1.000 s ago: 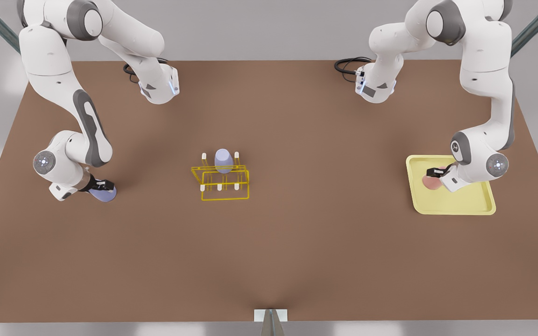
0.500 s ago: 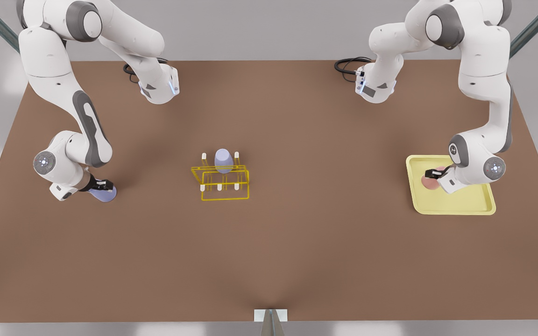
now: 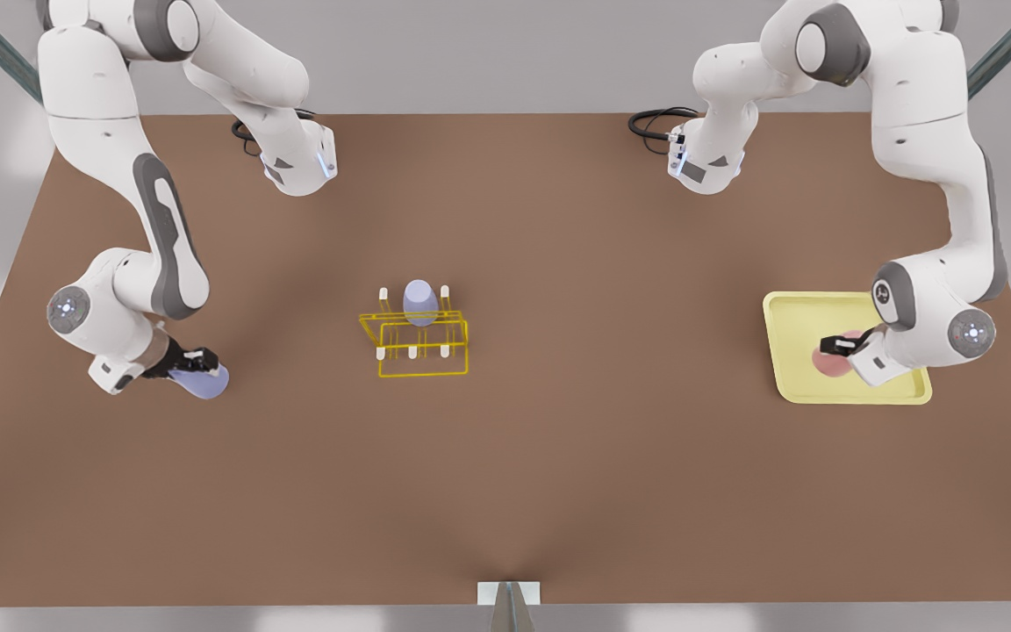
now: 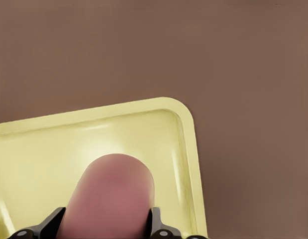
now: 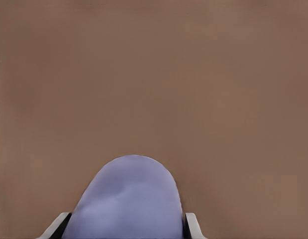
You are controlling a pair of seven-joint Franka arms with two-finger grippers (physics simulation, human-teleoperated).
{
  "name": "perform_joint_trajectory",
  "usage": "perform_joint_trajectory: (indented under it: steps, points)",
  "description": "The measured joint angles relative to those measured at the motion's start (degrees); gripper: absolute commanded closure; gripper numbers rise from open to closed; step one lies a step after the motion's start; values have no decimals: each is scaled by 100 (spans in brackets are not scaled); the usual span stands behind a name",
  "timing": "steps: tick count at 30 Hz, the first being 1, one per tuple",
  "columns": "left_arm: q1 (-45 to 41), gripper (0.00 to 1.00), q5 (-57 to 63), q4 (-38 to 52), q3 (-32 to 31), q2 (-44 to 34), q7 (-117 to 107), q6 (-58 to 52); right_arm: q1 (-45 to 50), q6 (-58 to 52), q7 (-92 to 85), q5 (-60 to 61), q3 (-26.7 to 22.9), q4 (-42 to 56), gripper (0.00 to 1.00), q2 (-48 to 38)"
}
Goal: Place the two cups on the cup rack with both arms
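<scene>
**Both grippers clamped on cups, rack at mid-table**

Left gripper (image 3: 837,343) is at the front view's right, over the pale-yellow tray (image 3: 900,391). Its fingers (image 4: 50,225) press both sides of the pink cup (image 3: 828,360), so it's closed on it. In the left wrist view the pink cup (image 4: 111,199) sits btwn the black fingers w/ the tray (image 4: 39,149) floor under it and a rounded tray corner just beyond. Can't tell if the cup base touches the tray or hangs just above.

Right gripper (image 3: 194,358) is at the front view's left, low over the brown table (image 3: 558,474). It's closed on a lavender cup (image 3: 203,382), which lies tilted, nearly on its side, closed end pointing away from the wrist. Right wrist view: lavender cup (image 5: 128,199) held btwn pale fingertips (image 5: 192,224), bare table behind.

Cup rack (image 3: 418,342), yellow wire w/ white-tipped pegs, stands mid-table, well apart from both grippers. A second lavender cup (image 3: 419,301) sits upside down on a peg in its far row.
</scene>
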Motion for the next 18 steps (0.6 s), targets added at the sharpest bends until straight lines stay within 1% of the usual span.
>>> perform_joint_trajectory:
  steps: [3, 5, 6, 8, 12, 14, 16, 18]
  points:
    - [-5, 17, -49, 706, -426, 117, -228, -589, 163, -523, -16, 137, 361, 480, 14, -31]
    - [-8, 17, -199, 1154, -877, 278, -476, -883, 223, -759, -18, 206, 644, 666, 14, -9]
    - [-10, 17, -269, 1520, -1134, 443, -638, -1054, 313, -850, -18, 283, 725, 752, 13, 21]
    - [-21, 17, -413, 2185, -1603, 777, -1022, -1376, 590, -993, 1, 463, 786, 892, 13, 62]
    - [-46, 17, -825, 3113, -2494, 1286, -2042, -1776, 1320, -1172, 184, 640, 811, 1151, 14, 21]
    - [-87, 17, -994, 3791, -2928, 1704, -2654, -1881, 1610, -1224, 310, 675, 811, 1245, 14, 27]
    - [-255, 17, -1189, 4175, -3157, 1959, -3260, -1883, 1806, -1256, 447, 698, 817, 1300, 14, 46]
    - [-523, 17, -1398, 4295, -3217, 2065, -3829, -1785, 1955, -1278, 584, 715, 815, 1349, 14, 45]
